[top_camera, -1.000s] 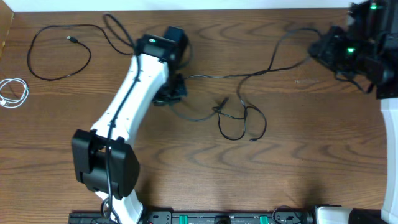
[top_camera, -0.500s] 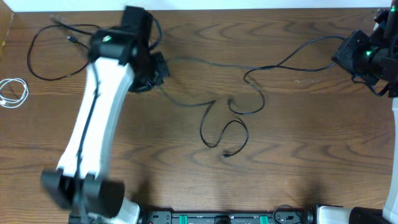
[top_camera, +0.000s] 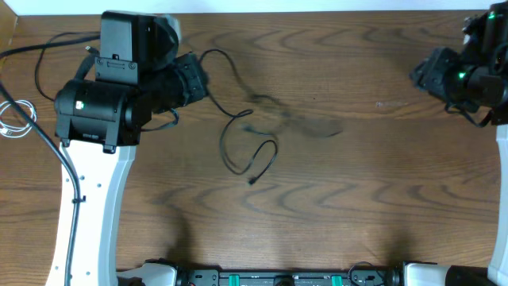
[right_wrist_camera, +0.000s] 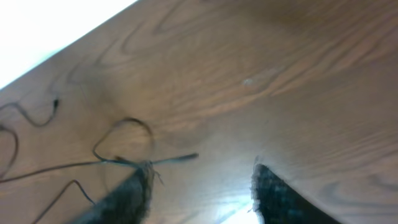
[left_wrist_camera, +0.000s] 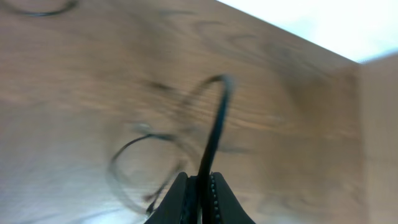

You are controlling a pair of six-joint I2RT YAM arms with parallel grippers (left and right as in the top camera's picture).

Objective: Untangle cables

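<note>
A black cable (left_wrist_camera: 214,124) is pinched in the closed left tool (left_wrist_camera: 199,193), at 10 o'clock on the counter (top_camera: 357,206); its slack is looped near the centre, blurred toward 3 o'clock; the right tool (right_wrist_camera: 202,186), at 2 o'clock, is spread wide, nothing gripped; a white cable (top_camera: 17,119) is coiled at 9 o'clock.

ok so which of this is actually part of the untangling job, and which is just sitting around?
Job:
- black cable, pinched in the shut left gripper
- second black cable, far left
- right gripper, open

Not the job:
- white cable, left edge
- thick black cable running along the left arm
- equipment rail at the bottom of the overhead view
</note>
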